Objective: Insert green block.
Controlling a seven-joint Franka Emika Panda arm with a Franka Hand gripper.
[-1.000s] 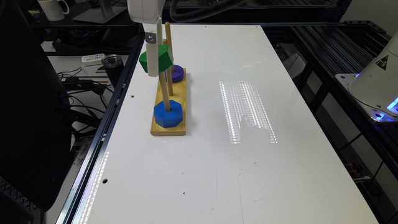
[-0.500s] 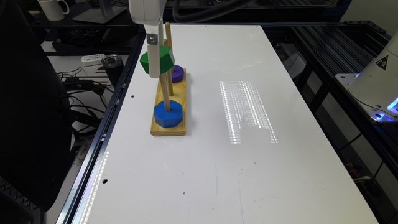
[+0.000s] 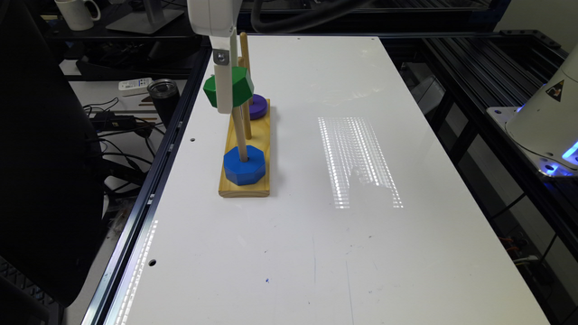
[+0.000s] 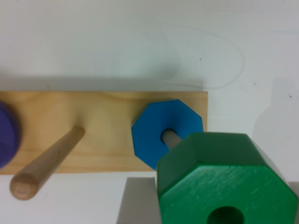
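Though its fingers are hard to make out, the claw (image 3: 224, 97) seems clamped on the green block (image 3: 238, 85), held aloft at 12 o'clock from the blue block (image 3: 244, 164). It looks rigid, light and smooth-faced; opposite flat sides suit gripping best.

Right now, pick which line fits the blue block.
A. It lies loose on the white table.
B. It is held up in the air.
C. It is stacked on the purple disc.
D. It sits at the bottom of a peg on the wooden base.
D. The blue block rests flat on the wooden base with a peg rising through its centre hole; the purple disc sits apart at the far end.
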